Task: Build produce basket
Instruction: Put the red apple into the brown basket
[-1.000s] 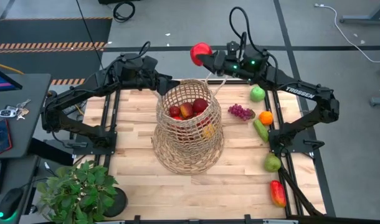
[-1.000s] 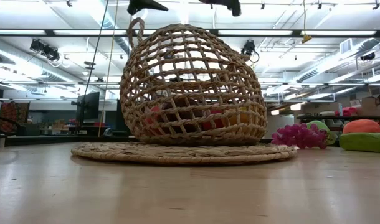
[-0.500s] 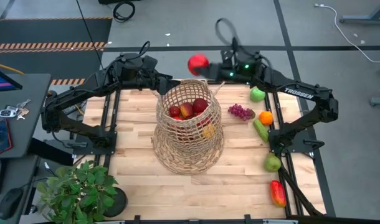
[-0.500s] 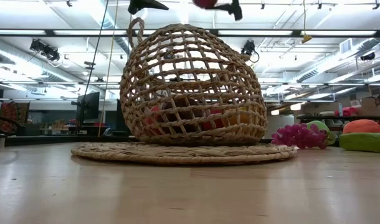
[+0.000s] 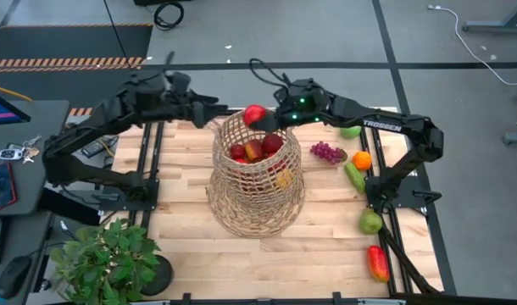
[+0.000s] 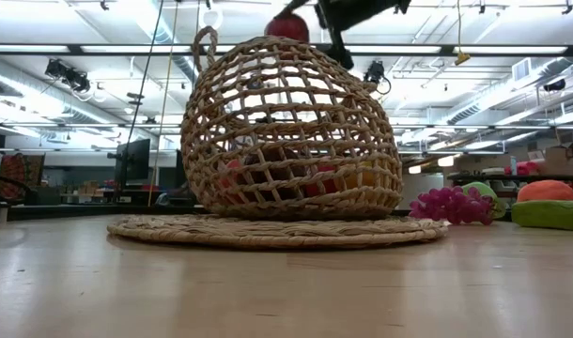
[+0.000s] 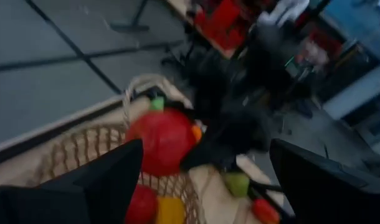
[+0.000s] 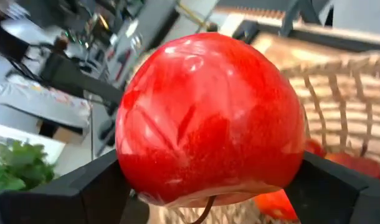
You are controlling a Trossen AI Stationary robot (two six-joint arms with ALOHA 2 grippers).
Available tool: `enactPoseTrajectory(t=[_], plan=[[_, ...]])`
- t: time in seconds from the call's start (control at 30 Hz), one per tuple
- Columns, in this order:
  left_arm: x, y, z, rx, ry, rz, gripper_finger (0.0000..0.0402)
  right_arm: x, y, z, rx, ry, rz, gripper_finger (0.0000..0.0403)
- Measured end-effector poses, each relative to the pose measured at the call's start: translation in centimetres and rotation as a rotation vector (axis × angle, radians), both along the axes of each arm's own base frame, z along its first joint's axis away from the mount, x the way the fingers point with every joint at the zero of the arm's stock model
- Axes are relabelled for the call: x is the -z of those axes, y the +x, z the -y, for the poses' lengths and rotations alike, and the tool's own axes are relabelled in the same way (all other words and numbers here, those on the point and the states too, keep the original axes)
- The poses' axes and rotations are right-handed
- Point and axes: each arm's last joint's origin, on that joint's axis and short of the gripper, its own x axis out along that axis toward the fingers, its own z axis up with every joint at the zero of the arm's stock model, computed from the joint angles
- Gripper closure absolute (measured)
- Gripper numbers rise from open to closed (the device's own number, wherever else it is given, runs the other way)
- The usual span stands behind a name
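High view shows the left pincer [image 5: 209, 103] spread wide with nothing in it, just left of the basket [image 5: 257, 174] rim. To its right, the right pincer [image 5: 260, 117] pinches a red apple [image 5: 254, 113] right above the basket mouth. Right of that pincer, purple grapes [image 5: 327, 152] lie on the bench [image 5: 326, 241].

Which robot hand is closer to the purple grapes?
The right. The right gripper holds a red apple above the basket mouth, on the grapes' side. The left gripper sits beyond the basket's far rim, farther away.
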Motion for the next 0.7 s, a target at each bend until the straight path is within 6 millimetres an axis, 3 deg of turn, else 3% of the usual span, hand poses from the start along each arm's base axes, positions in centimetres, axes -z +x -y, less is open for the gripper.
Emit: enactPoseTrajectory(t=[0.13,0.33,0.5,0.7], plan=[[-0.8,-2.0,0.8,-0.060,0.028,0.013,0.0044,0.9,0.6,-0.6,-0.067,-0.013,-0.078,0.0038],[-1.0,-3.5,1.5,-0.120,0.043,-0.008,0.0044,0.3,2.1,-0.9,-0.113,-0.164,-0.276,0.0038],[-0.9,-3.6,1.8,-0.118,0.043,-0.021,0.0044,0.2,4.5,-0.4,-0.191,-0.282,-0.426,0.0038],[-0.9,-3.6,1.9,-0.115,0.043,-0.021,0.0044,1.6,7.2,0.4,-0.283,-0.317,-0.552,0.0038]])
